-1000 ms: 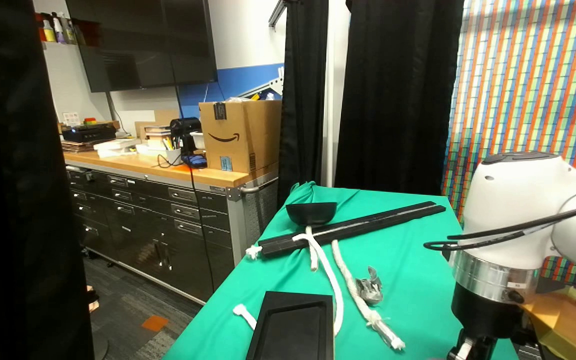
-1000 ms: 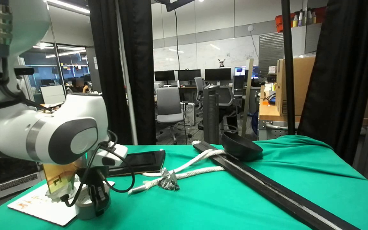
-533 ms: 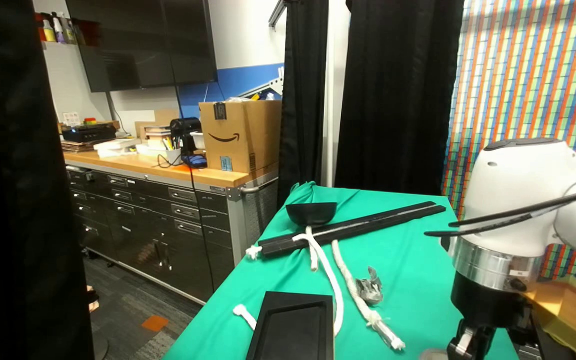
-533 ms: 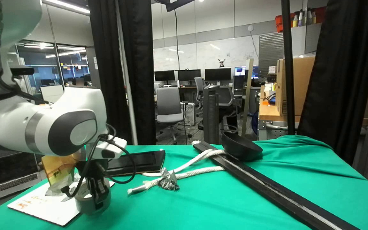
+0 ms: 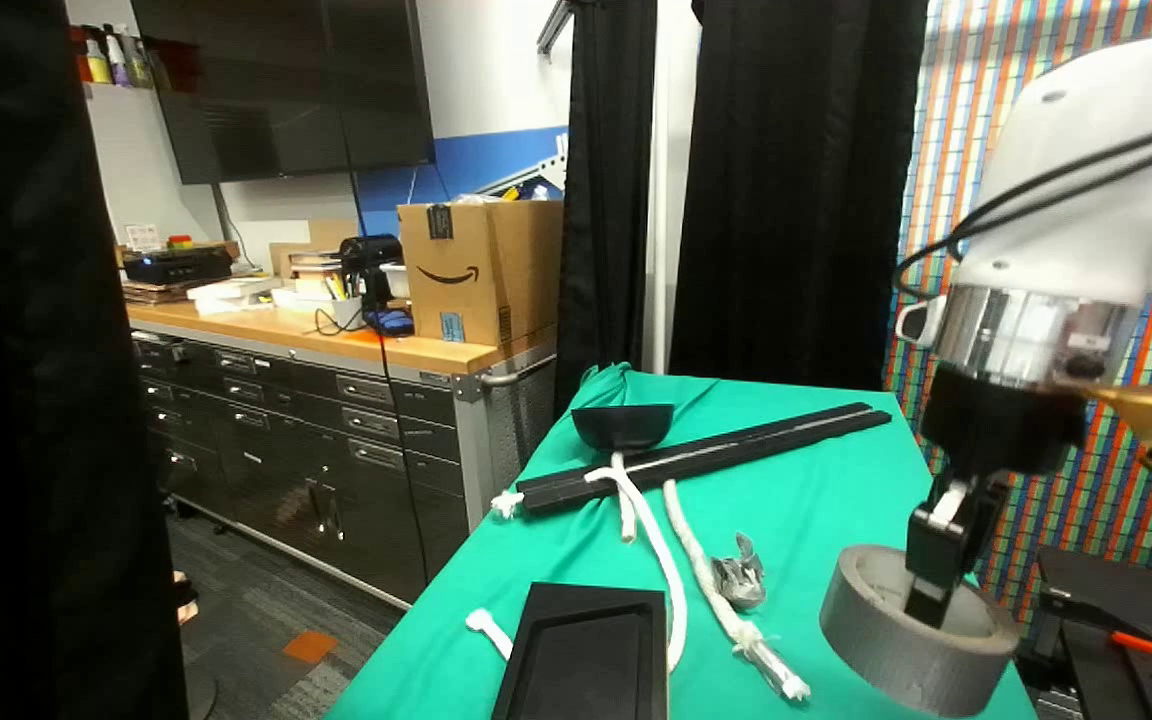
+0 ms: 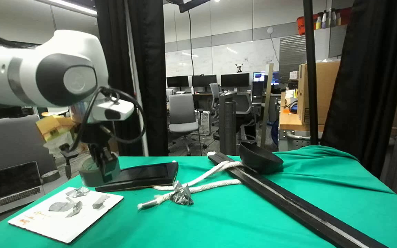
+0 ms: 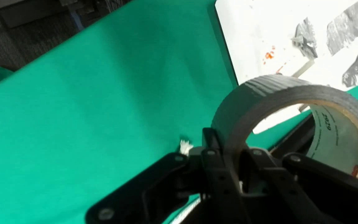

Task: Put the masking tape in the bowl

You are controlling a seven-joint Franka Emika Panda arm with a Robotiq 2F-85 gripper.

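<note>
Grey masking tape [image 5: 911, 655], one side pinched in the gripper [image 7: 228, 151], aloft.

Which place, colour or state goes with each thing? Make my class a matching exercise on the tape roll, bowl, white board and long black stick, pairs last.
Things
1. tape roll
2. bowl
3. white board
4. long black stick

Places, colours, states
A. bears grey scraps
B. crossed by white rope
C. held in the gripper
D. dark and rounded

Pairs: 1-C, 2-D, 3-A, 4-B
</note>
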